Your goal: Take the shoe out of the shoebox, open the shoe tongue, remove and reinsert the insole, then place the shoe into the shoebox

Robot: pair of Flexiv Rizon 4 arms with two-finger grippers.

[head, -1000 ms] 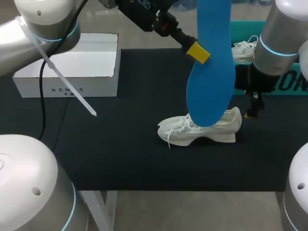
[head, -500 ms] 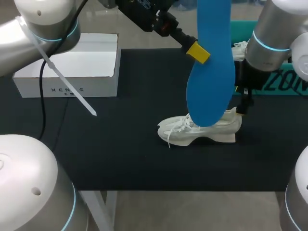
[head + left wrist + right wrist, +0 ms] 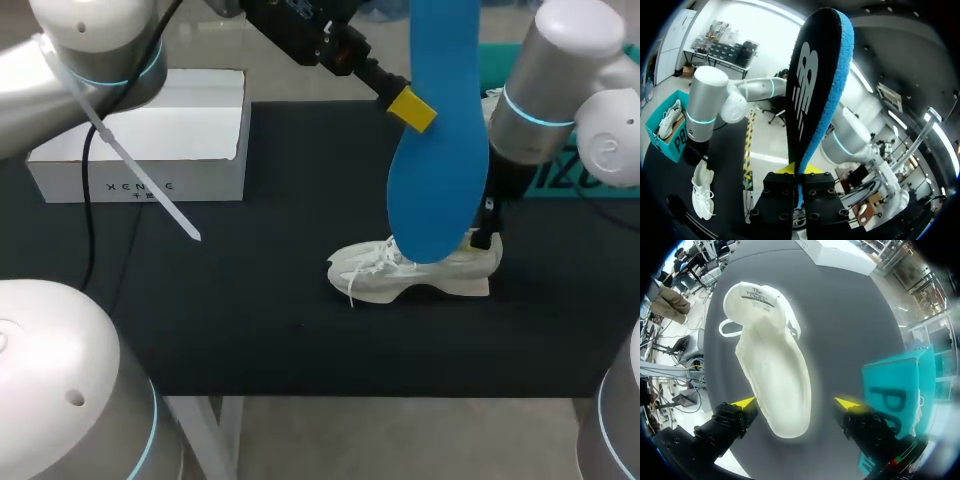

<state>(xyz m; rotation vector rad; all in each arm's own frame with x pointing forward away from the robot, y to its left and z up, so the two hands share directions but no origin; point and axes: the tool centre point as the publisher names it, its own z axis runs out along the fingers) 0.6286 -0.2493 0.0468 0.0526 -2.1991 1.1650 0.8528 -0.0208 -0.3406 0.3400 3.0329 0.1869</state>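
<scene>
One white box (image 3: 140,140) stands closed on the left part of the black table (image 3: 250,300). Next to the right, the left gripper (image 3: 412,108) is high above the table and its fingers are pressed on one insole (image 3: 440,130), which hangs upright. In the left wrist view the insole (image 3: 815,85) is black on one face and blue on the other, and one long edge sits between the fingers.

Under the insole, one white shoe (image 3: 420,268) lies alone on the table, outside both boxes, with its toe toward the white box. The right gripper (image 3: 485,225) is just over the heel end. In the right wrist view its two fingers (image 3: 745,402) are spread wide, with the near end of the shoe (image 3: 770,355) between them, and they do not seem to touch it.

At the far right is one teal box (image 3: 500,70) with a second white shoe (image 3: 510,100) in it.
</scene>
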